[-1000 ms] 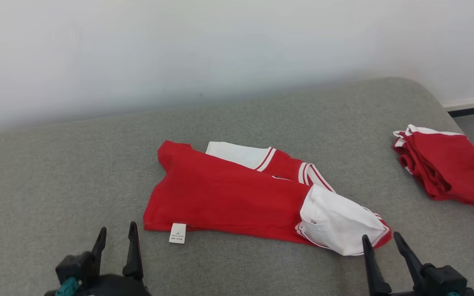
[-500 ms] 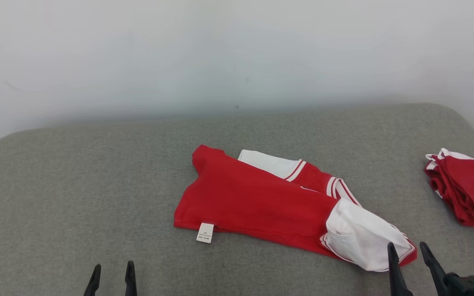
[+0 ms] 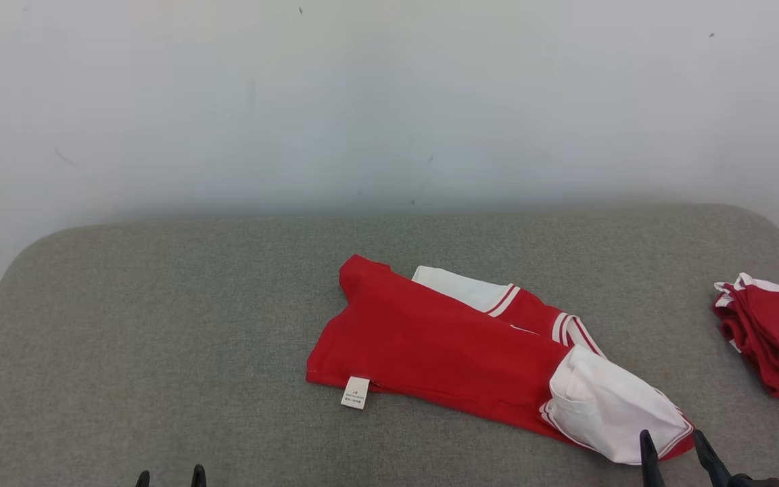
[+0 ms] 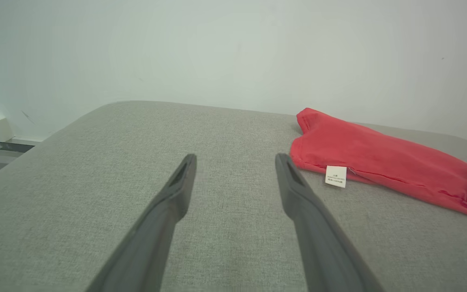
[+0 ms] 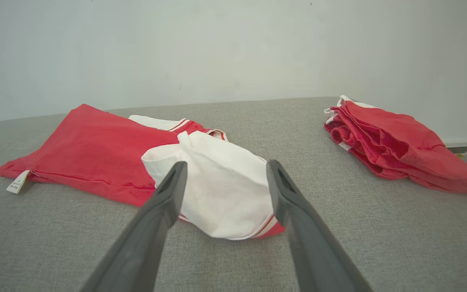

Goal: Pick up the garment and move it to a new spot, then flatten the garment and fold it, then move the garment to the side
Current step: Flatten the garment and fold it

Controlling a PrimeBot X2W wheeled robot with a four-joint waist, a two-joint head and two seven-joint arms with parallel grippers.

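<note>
hovering low at the near edge of the grey cushion (image 3: pixel 159 325), both grippers are empty. the left gripper (image 3: pixel 169 476) has its two fingers spread wide over bare fabric, well apart from any cloth. the right gripper (image 3: pixel 672 441) is spread just as wide, its tips just short of the white sleeve (image 3: pixel 606 406) and framing it in the right wrist view.

just beyond them the garment (image 3: pixel 430 338), a red shirt with white striped trim, lies near the middle of the cushion as a long slanted strip. it is doubled over itself, the sleeve bunched at the robot's right end and a small white label (image 3: pixel 355 392) poking out of the hem at the left end.

the step in hand looks like the first one, reaching in to pick it up, since nothing is gripped and the shirt is neither flat nor neatly folded. the next move likely calls for the right fingers to drop and pinch the sleeve end while the left travels over to the hem by the label.

farther right sits a pile of red clothes (image 3: pixel 768 345), with a plain pale wall (image 3: pixel 362 101) behind.
</note>
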